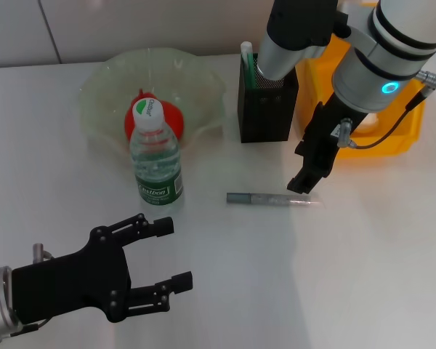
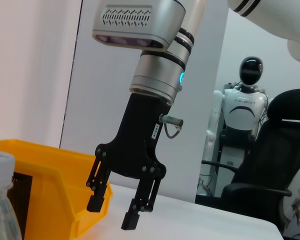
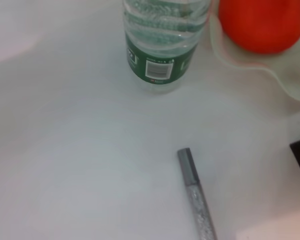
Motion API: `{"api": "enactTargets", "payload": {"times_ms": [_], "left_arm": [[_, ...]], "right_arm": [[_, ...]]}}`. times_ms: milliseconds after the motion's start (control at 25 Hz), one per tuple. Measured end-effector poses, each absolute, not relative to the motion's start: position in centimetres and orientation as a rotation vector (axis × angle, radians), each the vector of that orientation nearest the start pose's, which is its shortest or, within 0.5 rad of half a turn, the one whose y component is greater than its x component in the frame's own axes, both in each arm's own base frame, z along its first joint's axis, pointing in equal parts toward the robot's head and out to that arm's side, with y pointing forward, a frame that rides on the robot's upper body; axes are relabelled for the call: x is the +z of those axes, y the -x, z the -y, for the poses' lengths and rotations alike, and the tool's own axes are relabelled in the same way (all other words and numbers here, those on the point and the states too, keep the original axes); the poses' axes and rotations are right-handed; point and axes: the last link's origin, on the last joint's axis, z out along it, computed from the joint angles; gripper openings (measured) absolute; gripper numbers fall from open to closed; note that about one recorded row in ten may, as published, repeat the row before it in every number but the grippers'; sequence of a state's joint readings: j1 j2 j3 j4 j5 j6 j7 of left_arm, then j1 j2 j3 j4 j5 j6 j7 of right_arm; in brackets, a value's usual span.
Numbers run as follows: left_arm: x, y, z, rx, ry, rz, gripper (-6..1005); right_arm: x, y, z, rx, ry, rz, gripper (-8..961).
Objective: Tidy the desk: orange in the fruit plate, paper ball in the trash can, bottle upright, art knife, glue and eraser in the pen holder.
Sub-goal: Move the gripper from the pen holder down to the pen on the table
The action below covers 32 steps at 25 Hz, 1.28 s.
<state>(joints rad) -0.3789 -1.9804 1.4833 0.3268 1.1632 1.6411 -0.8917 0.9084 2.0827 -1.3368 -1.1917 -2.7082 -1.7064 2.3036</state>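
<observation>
Left gripper (image 1: 167,254): nearest, parked low, fingers spread, empty.
Art knife (image 1: 270,199): flat on desk (image 1: 363,276), mid-field.
Right gripper (image 1: 309,174): above knife's far end, fingers parted, empty. Step judged: knife pickup; needs descent, closing across shaft.
Bottle (image 1: 156,156): upright.
Fruit plate (image 1: 102,87): holds orange (image 1: 176,115).
Pen holder (image 1: 267,102): green-white stick inside.
Trash can (image 1: 407,131): contents hidden.

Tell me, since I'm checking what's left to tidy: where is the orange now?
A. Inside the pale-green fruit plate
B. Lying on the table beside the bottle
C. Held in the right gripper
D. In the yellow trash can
A: the orange sits inside the fruit plate, behind the upright bottle; the right gripper hangs open and empty above the table.
</observation>
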Motion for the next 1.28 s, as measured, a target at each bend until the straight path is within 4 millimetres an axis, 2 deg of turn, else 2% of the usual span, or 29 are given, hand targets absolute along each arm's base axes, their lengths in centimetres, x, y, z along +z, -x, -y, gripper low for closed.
{"api": "enactTargets", "payload": {"times_ms": [200,360,840,1280], "left_arm": [[-4.1,27.2,-24.7,-1.089,2.787,0.365,834],[-4.1,27.2,-24.6,-1.092,2.79,0.366,834],[-4.0,27.2,-24.6,-1.088,2.792,0.362,834],[-3.9,27.2,-24.7,-1.085,2.792,0.361,834]], "right_arm": [[-1.2,-12.9,-38.5,-0.796,2.788,-0.447,647],[-3.4,-13.6,-39.2,-0.84,2.778,-0.415,648],[-6.2,-13.6,-39.5,-0.861,2.783,-0.321,619],[-6.6,-13.5,-39.5,-0.892,2.779,-0.283,543]]}}
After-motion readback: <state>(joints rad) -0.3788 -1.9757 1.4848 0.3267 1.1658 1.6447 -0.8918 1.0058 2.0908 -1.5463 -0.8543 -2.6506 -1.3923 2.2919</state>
